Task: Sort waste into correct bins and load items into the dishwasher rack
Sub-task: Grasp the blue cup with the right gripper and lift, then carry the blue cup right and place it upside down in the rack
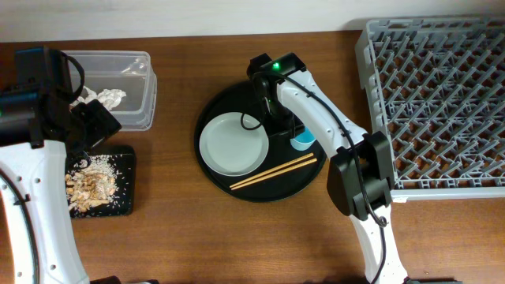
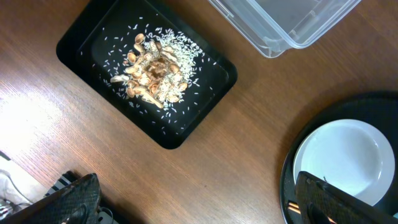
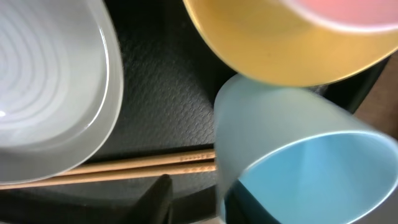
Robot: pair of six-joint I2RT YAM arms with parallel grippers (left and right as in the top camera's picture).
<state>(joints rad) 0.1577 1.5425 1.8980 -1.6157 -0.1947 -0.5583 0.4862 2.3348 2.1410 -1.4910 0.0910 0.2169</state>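
My right gripper [image 1: 286, 125] reaches down onto the round black tray [image 1: 213, 180], its jaws part-closed astride the wall of the light blue cup [image 3: 305, 168] [image 1: 302, 142]. One finger is inside the cup; the other finger [image 3: 160, 198] stands outside, a gap from the wall. Beside the cup are the yellow bowl [image 3: 280, 56] with the pink cup [image 3: 357, 12] in it, the chopsticks [image 3: 112, 167] [image 1: 273, 171] and the grey-green plate [image 1: 231, 144]. My left gripper [image 2: 202, 205] hangs wide open and empty over bare table. Food scraps [image 1: 91, 183] lie in the flat black tray [image 1: 126, 158]. A napkin [image 1: 102, 96] lies in the clear tub [image 1: 138, 87].
The grey dishwasher rack [image 1: 442, 95] fills the right side, with nothing seen in it. The left wrist view shows the flat tray [image 2: 81, 43], the tub's corner [image 2: 292, 25] and the plate [image 2: 342, 155], with bare wood between them.
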